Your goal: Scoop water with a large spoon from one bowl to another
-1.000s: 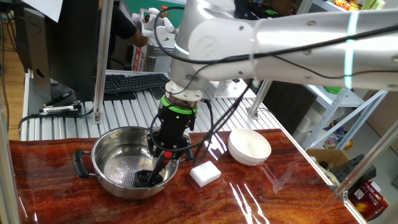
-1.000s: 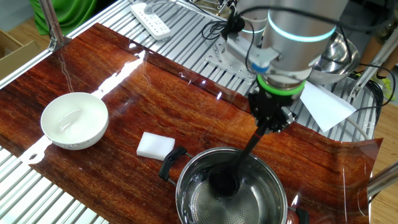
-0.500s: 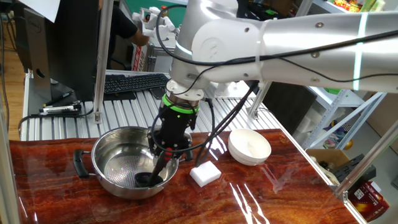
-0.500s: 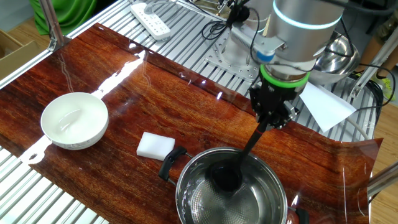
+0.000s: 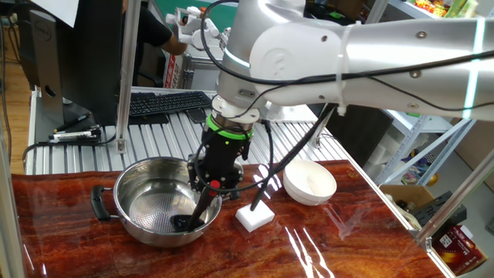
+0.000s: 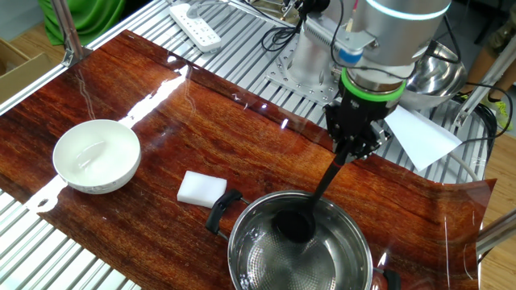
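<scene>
The black ladle stands in the steel pot, its cup low at the pot's bottom and its handle slanting up to my gripper. The gripper is shut on the top of the handle, above the pot's rim. In the other fixed view the ladle's cup sits inside the pot and the handle rises to the gripper. The white bowl stands apart from the pot, past the white block; it also shows in the other fixed view.
A white rectangular block lies between pot and bowl, also seen in the other fixed view. A keyboard and metal slats lie behind the wooden board. A power strip and a second steel bowl sit at the far side.
The gripper has shifted a little away from the pot's centre and tilted the handle more. The ladle's cup stays low in the pot.
</scene>
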